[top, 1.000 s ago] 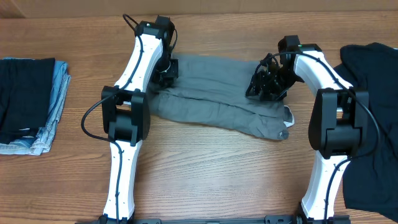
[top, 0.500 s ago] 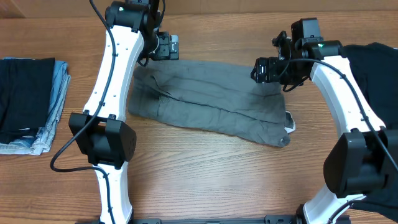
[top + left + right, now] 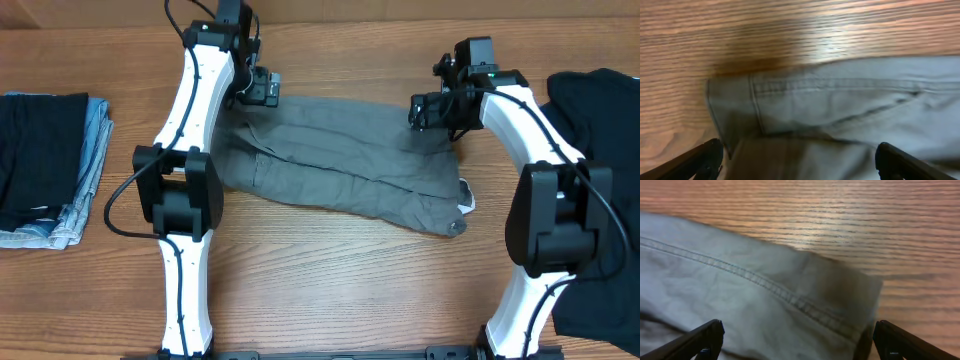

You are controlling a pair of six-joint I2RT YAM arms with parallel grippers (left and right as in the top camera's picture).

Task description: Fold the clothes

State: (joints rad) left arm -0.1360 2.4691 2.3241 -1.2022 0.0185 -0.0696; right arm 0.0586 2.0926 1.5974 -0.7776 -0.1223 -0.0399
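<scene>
- Grey shorts (image 3: 340, 160) lie wrinkled near the surface (image 3: 320, 290) far edge.
- Left pincer (image 3: 262, 88) wide, empty, above their far-left corner.
- Right pincer (image 3: 428, 108) wide, empty, above far-right corner.
- Black garment (image 3: 600, 150) at right edge.

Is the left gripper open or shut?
Open: the left gripper has its fingertips wide apart over the grey garment, gripping nothing.

Left hand (image 3: 262, 88), right hand (image 3: 431, 110): spread wide

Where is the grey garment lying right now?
Overhead, the grey garment lies mid-table between the arms, its far corners by the left tool and right tool; the black garment lies to its right.
</scene>
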